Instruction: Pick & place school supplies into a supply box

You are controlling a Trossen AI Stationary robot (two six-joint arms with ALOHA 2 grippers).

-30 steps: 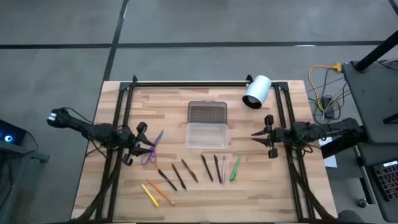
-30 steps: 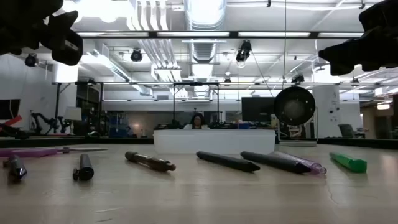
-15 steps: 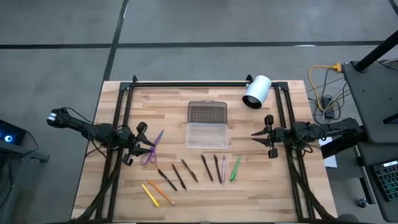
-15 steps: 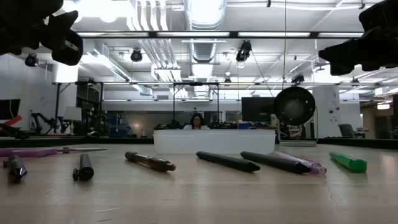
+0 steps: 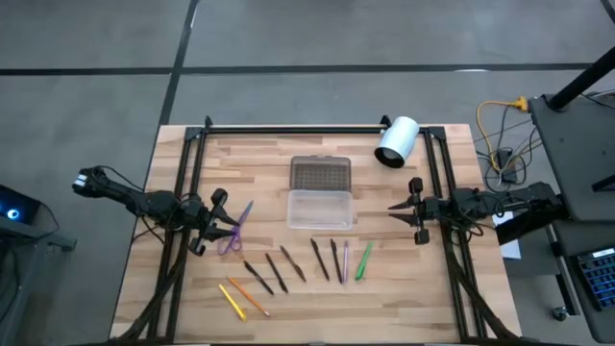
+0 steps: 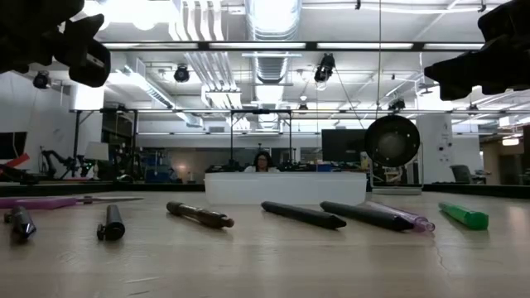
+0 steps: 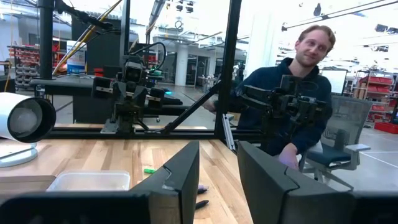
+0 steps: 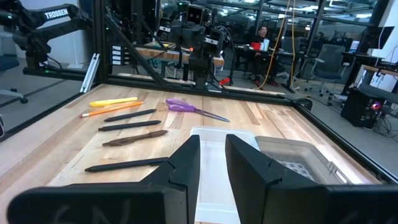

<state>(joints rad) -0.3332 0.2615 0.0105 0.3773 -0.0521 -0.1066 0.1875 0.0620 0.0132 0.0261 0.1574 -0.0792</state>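
the left gripper (image 5: 213, 222) hangs above the left side of the wooden table (image 5: 404, 288), its two dark fingers (image 7: 180, 177) parted by a narrow gap with nothing between them. the purple-handled scissors (image 5: 233, 231) lie just beside its tips, and further out toward the table's near edge lie a yellow pen (image 5: 232, 302) and an orange pencil (image 5: 249, 298). the right gripper (image 5: 413, 210) waits over the right side, facing the left one across the table, its fingers (image 8: 186, 163) also a small gap apart and empty. between the two grippers sits the supply box (image 5: 320, 209), a clear tray with its greyish dotted lid (image 5: 320, 173) lying open just behind it. nearer the front edge than both grippers lies a row of dark pens (image 5: 294, 264), with a pinkish pen (image 5: 346, 260) and a green pen (image 5: 364, 260) at the end closer to the right gripper. a white lamp stands on its round base beyond the right gripper at the far edge. a person (image 7: 298, 106) sits behind the table's right side.
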